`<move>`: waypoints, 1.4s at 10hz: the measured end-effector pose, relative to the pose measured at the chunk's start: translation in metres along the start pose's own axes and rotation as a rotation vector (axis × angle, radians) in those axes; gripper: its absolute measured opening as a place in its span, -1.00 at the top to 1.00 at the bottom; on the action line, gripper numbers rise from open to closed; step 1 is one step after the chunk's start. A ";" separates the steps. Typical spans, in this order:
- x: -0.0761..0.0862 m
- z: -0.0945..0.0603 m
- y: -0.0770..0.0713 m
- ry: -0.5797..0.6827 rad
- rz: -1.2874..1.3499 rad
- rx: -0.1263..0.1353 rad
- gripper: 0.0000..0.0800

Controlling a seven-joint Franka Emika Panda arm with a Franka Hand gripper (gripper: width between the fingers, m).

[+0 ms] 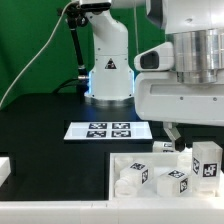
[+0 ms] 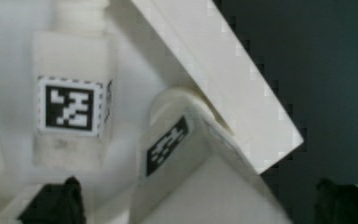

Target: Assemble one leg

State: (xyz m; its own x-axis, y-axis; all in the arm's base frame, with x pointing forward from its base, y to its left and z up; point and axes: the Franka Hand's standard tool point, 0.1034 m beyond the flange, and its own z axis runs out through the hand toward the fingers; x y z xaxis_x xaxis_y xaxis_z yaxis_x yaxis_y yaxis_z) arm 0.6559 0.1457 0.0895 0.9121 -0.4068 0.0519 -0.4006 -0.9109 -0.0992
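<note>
You cannot see most of the two-finger gripper (image 2: 197,205) in the exterior view, where the arm's bulky white wrist housing (image 1: 190,70) covers it. That view's right edge also cuts off the large shallow white plastic tray (image 1: 130,157). The wrist view is soft and close, so tag patterns are hard to read, and only the dark fingertips (image 2: 51,203) show. They stand wide apart near opposite edges of that picture, with nothing clamped between them. The leg (image 2: 190,175) — a small white boxy plastic post with a black-and-white square tag on its face — stands inside the tray. It is upright, directly under the open hand and between the fingertips, though you cannot tell whether either one touches it. Just beside it in the tray lies a second white tagged post (image 2: 60,110). A smooth, straight white edge (image 2: 220,75) slants past both — whether it is the tray's wall is unclear. Both posts are matte, hard-edged white plastic.
</note>
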 end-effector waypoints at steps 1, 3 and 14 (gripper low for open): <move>-0.001 0.000 0.000 0.002 -0.110 -0.005 -0.62; 0.000 0.001 0.001 0.005 -0.296 -0.018 -0.62; 0.000 0.001 0.001 0.014 -0.504 -0.051 0.30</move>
State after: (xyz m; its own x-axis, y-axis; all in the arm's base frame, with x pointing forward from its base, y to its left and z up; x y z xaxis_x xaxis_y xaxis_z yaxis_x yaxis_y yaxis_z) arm 0.6557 0.1448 0.0881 0.9920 0.0840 0.0944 0.0853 -0.9963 -0.0095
